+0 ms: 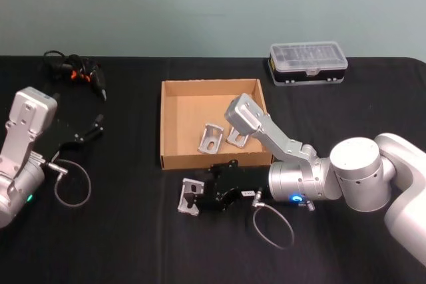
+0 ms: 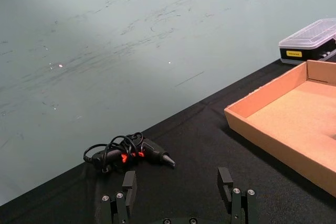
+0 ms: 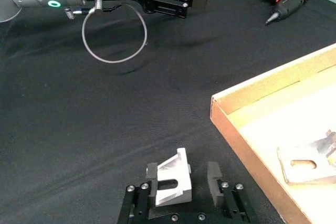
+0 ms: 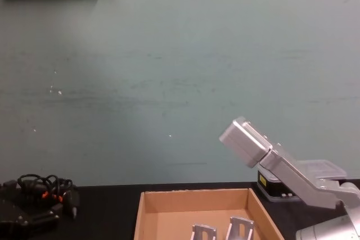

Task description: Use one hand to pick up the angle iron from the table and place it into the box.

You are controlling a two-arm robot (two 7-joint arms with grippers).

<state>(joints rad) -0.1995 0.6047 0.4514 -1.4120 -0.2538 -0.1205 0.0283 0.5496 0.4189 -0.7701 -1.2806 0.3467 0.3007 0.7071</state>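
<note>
Left end effector (image 1: 92,128) is idling at the bench's (image 1: 133,244) left side, fingers spread wide, holding nothing. I'm noting a black cable bundle (image 1: 73,71) with orange bits lying far left. The angle iron (image 1: 188,197) is sitting on the bench just near of the box's (image 1: 162,124) near-left corner. Right end effector (image 3: 182,176) is straddling it, fingers parted, a gap showing on one side, not clamped. Two more brackets (image 1: 211,139) are lying inside the box. A clear-lidded case (image 1: 307,62) is sitting far right.
</note>
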